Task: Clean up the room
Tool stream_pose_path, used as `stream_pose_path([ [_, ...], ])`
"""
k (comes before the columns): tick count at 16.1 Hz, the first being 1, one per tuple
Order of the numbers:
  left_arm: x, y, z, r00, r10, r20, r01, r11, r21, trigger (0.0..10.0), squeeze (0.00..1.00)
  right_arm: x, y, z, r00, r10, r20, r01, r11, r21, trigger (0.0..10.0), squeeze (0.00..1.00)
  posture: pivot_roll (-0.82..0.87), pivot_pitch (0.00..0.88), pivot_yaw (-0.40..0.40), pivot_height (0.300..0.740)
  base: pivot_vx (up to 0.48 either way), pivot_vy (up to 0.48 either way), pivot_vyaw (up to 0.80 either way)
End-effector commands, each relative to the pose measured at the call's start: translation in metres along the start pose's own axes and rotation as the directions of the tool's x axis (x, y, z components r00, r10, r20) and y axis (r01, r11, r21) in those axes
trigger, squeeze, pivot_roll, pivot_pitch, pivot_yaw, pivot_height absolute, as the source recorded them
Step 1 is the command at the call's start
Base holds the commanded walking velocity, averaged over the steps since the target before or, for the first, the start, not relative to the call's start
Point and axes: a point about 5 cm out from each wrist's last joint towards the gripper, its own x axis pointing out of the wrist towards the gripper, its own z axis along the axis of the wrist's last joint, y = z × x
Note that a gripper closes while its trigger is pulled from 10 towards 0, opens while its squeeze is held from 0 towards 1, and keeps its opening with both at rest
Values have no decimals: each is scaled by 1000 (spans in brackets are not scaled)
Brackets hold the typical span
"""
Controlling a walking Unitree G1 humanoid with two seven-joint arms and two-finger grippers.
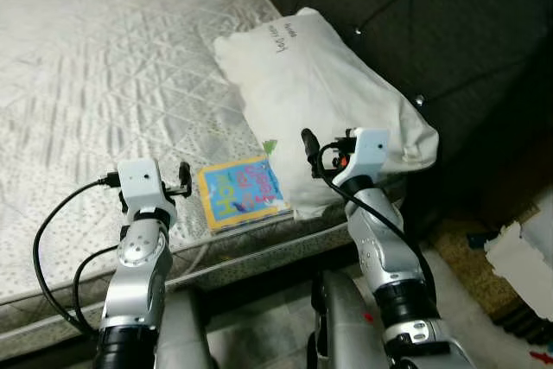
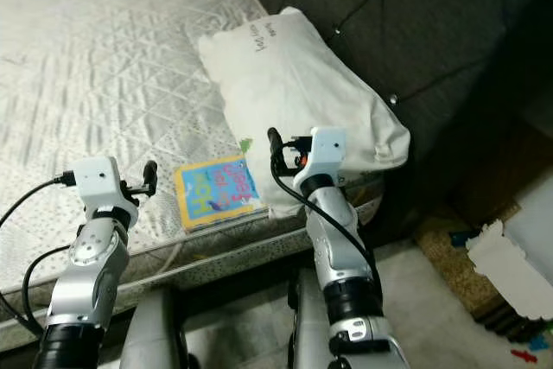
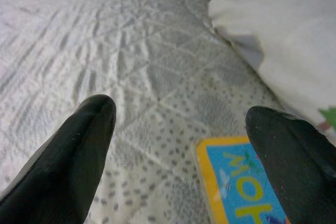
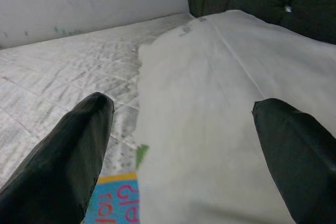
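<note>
Bare quilted mattress (image 1: pixel 104 84) fills the scene, dark tufted headboard (image 1: pixel 432 32) behind it. White pillow (image 1: pixel 320 92) lies against the headboard at the bed's right corner. Colourful book (image 1: pixel 242 194) lies flat near the mattress front edge, its right side touching or slightly tucked under the pillow's lower edge.

Left gripper (image 3: pixel 178 150) hovers just left of the book, fingers (image 3: pixel 79 150) spread open, nothing held. Right gripper (image 4: pixel 178 145) is over the pillow's lower end, fingers (image 4: pixel 68 150) also apart and empty. My read: both arms are staged either side of the book, so the book is the pickup target; the pillow probably belongs where it is.

Head views show floor clutter right of the bed: torn white paper or cardboard (image 1: pixel 523 265) on a brownish mat (image 1: pixel 458 257). Left wrist view shows the book's yellow border and blue cover close up; right wrist view shows the pillow seam, a green tab (image 4: pixel 142 156) at its edge, and the book corner beneath.
</note>
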Motion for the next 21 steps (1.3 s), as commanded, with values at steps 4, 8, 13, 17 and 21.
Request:
stream_pose_path([
  [4,-2,1,10,996,-46,77,38,994,103,10000,0,-5,-5,0,1000,-19,1,19,1000,-11,10000,0,-51,0,6,693,0,0,0],
  [8,-2,-4,16,991,-57,118,42,991,126,10000,0,-7,-5,1,1000,-24,-1,24,1000,-11,10000,0,-53,0,7,730,0,0,0],
  [13,-4,-9,14,985,-130,109,119,988,102,10000,0,-8,-6,1,999,-32,-6,32,999,-13,10000,0,-58,0,2,740,0,0,0],
  [17,-5,-15,15,980,-156,122,146,985,91,10000,0,-10,-7,1,999,-29,-14,29,999,-17,10000,0,-60,8,-9,740,0,0,0],
  [21,-7,-17,17,973,-180,143,168,981,93,10000,0,-10,-8,2,999,-30,-13,30,999,-21,10000,0,-58,12,-13,740,0,0,0],
])
